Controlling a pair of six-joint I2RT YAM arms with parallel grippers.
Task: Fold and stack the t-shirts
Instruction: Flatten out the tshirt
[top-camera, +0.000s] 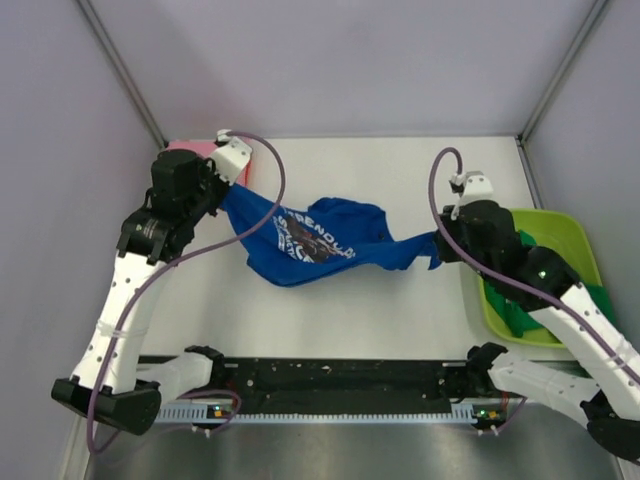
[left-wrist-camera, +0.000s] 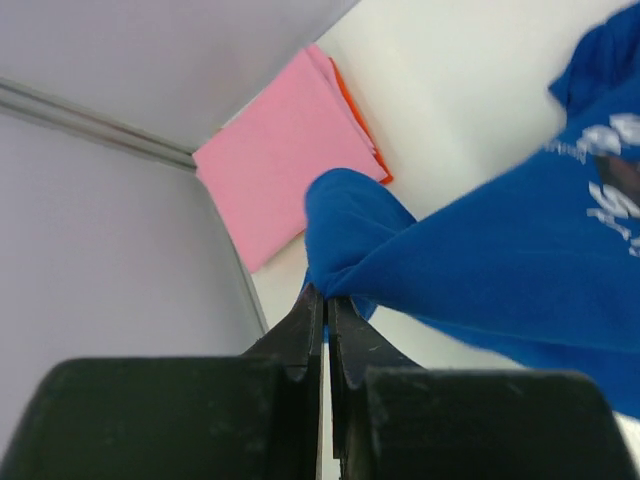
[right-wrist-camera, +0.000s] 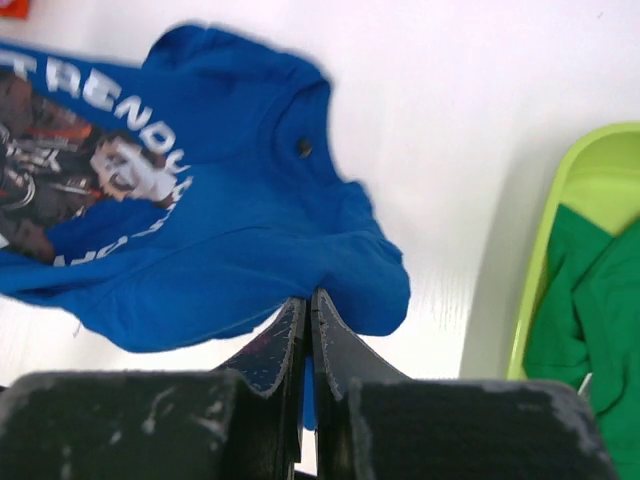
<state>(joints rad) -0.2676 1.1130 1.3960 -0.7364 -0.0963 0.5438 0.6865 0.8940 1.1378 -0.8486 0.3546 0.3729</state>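
Observation:
The royal blue t-shirt (top-camera: 315, 245) with dark print and white lettering hangs stretched between both grippers above the table middle. My left gripper (top-camera: 228, 192) is shut on its left edge; the left wrist view shows the cloth (left-wrist-camera: 480, 270) pinched at the gripper (left-wrist-camera: 325, 292). My right gripper (top-camera: 440, 240) is shut on its right end, with the cloth (right-wrist-camera: 250, 250) pinched at the gripper (right-wrist-camera: 308, 297). A folded pink t-shirt (left-wrist-camera: 285, 150) lies in the back left corner with an orange layer under it. The green t-shirt (right-wrist-camera: 585, 320) lies in the tub.
The lime-green plastic tub (top-camera: 570, 235) stands at the right edge of the table, under my right arm. Grey walls enclose the table on the left, back and right. A black rail (top-camera: 340, 375) runs along the near edge between the arm bases.

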